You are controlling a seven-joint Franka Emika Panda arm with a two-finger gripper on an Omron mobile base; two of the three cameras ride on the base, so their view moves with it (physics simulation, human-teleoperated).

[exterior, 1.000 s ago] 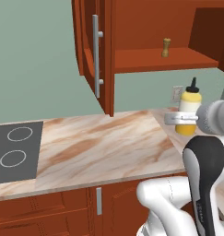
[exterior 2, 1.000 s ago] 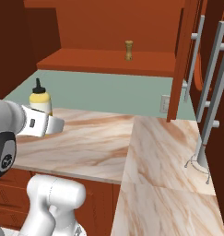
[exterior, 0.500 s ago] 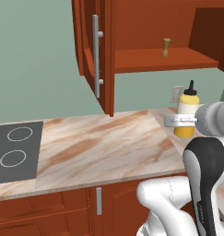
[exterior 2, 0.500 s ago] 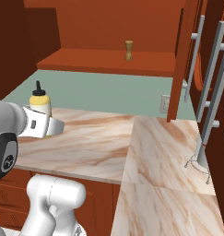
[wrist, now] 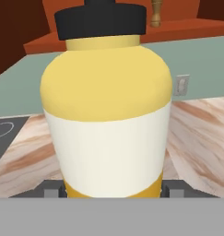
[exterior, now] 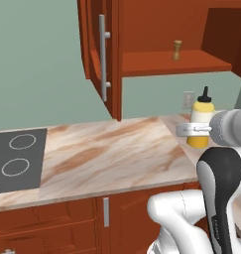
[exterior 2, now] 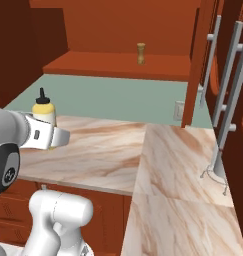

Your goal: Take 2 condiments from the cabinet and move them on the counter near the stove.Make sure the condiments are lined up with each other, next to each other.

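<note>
Hand view shows our hand (wrist: 111, 191) gripping the yellow squeeze bottle (wrist: 106, 115), so next we carry it along the counter (exterior: 107, 158) toward the stove (exterior: 15, 158).

Smooth plastic squeeze bottle (wrist: 106, 115); veined marble counter (exterior: 112, 154); wooden cabinet (exterior: 156, 34)

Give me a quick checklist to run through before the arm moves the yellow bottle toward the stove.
1. Claw around the yellow bottle: ok, fingers flank its lower body.
2. Bottle upright: ok.
3. Bottle lifted clear of the counter: cannot tell.
4. Counter space beside the stove free: ok.
5. Open cabinet door overhangs the route: not ok, keep the bottle low.
6. Wooden shaker fetched: not ok, it stands on the cabinet shelf.
</note>
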